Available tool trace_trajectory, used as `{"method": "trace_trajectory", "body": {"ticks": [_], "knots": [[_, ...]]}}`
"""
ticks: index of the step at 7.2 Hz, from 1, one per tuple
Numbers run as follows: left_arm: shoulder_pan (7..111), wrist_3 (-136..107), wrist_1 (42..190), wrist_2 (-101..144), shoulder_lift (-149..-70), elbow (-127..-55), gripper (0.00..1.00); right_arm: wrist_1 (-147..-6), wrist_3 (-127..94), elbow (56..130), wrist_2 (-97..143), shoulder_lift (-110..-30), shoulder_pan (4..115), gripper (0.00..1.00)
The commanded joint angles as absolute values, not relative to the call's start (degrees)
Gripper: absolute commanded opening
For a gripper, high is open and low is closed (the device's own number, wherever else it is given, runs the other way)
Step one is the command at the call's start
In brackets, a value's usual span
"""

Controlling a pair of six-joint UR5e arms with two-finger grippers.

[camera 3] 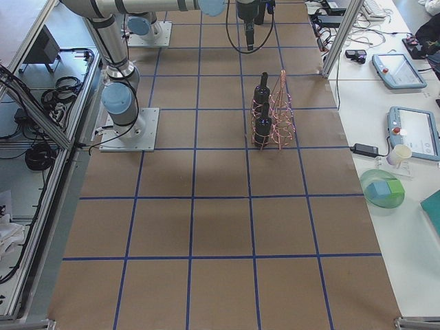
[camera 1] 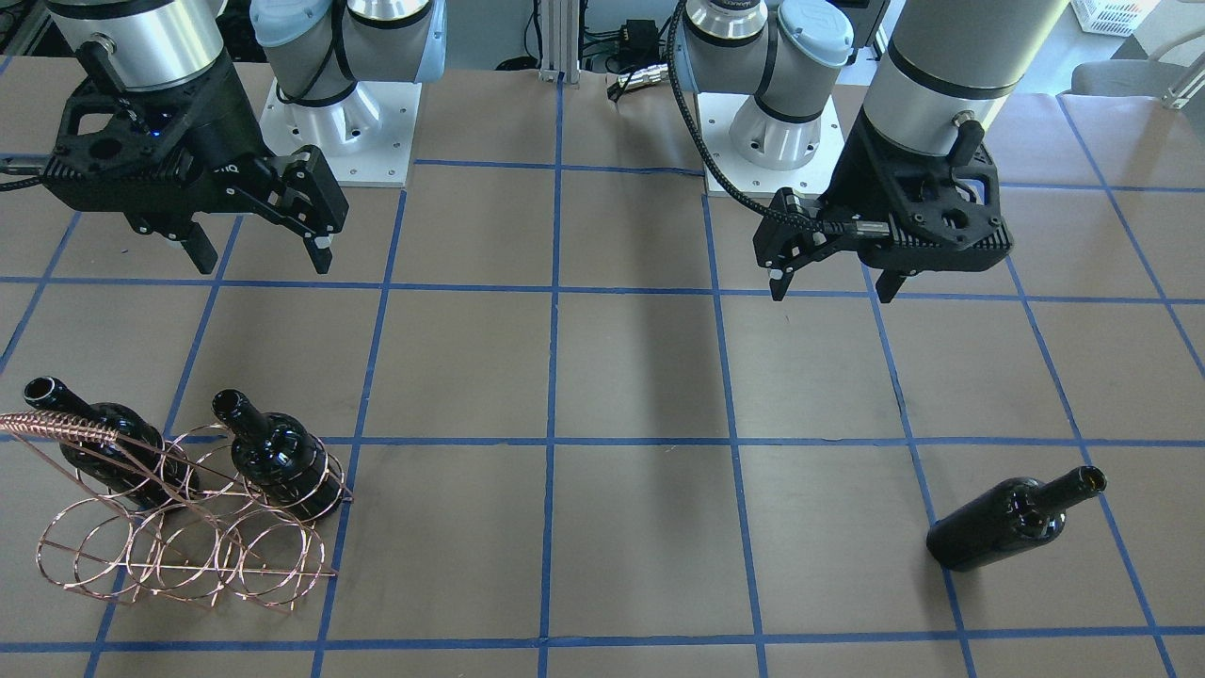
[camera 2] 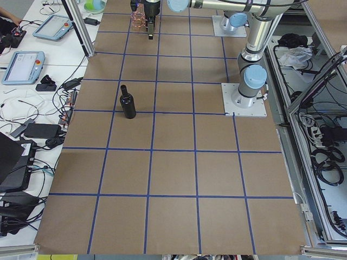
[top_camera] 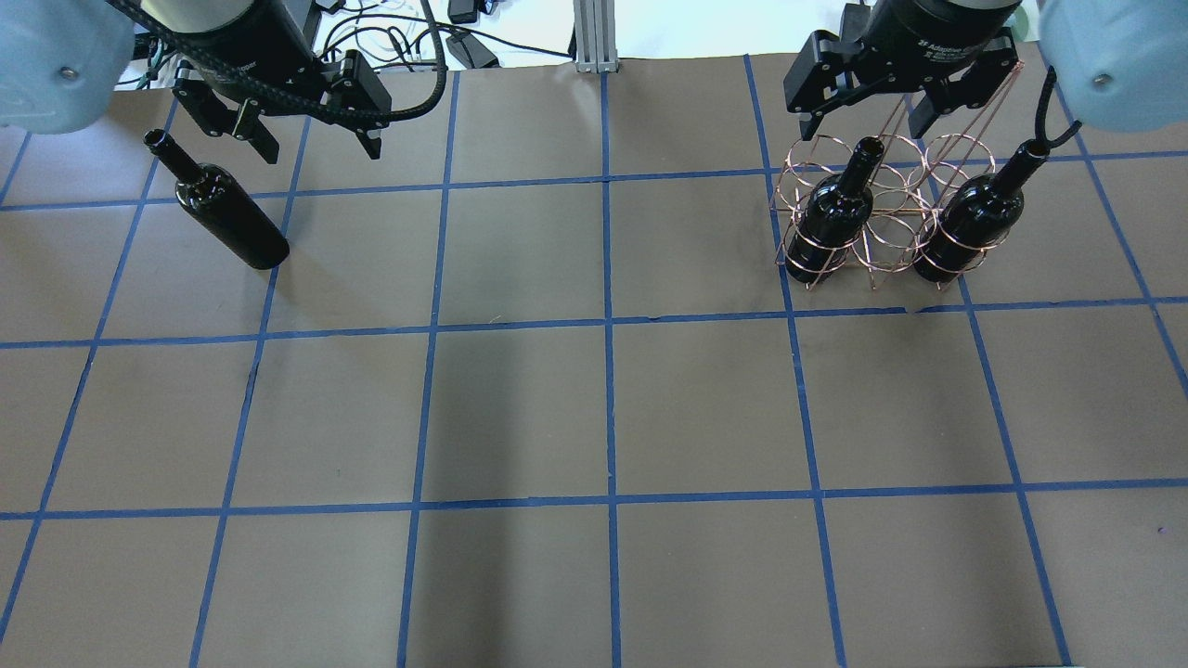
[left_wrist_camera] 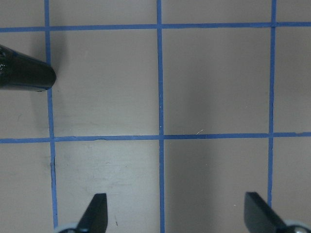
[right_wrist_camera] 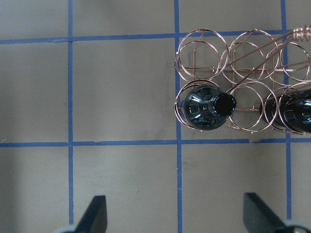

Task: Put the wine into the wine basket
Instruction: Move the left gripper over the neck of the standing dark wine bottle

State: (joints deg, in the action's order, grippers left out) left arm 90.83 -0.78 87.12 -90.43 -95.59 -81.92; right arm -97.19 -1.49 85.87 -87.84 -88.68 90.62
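One dark glass wine bottle stands upright on the table, on my left side; it also shows in the overhead view. My left gripper is open and empty above the table, apart from that bottle; only the bottle's base shows in the left wrist view. The copper wire wine basket stands on my right side with two bottles upright in its rings. My right gripper is open and empty, raised beside the basket.
The table is brown paper with a blue tape grid. The two arm bases stand on white plates along the robot's edge. Cables and a metal post sit past the far edge.
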Motion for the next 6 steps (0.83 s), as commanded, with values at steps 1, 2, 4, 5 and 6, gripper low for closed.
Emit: {"method": "trace_trajectory", "body": {"ticks": [1,2,4,5,6], "knots": [[90.4,-0.8,86.8,-90.1,-95.5,-82.4,1.00,-97.2,-1.6,85.9,-87.7,-89.1,90.7,1.00],[90.3,-0.7,87.1,-90.5,-95.5,-82.6,1.00,-97.1,-1.6,85.9,-87.9,-88.9,90.6,1.00],[88.7,-0.3,87.0,-90.2,-95.5,-83.5,1.00,-97.0,-1.6,85.9,-88.3,-88.9,90.6,1.00],[88.6,-0.2,86.9,-90.2,-95.5,-83.9,1.00,-97.1,-1.6,85.9,-88.0,-88.8,90.6,1.00],[88.6,-0.3,86.9,-90.1,-95.5,-83.9,1.00,-97.1,-1.6,85.9,-87.9,-88.7,90.6,1.00]]}}
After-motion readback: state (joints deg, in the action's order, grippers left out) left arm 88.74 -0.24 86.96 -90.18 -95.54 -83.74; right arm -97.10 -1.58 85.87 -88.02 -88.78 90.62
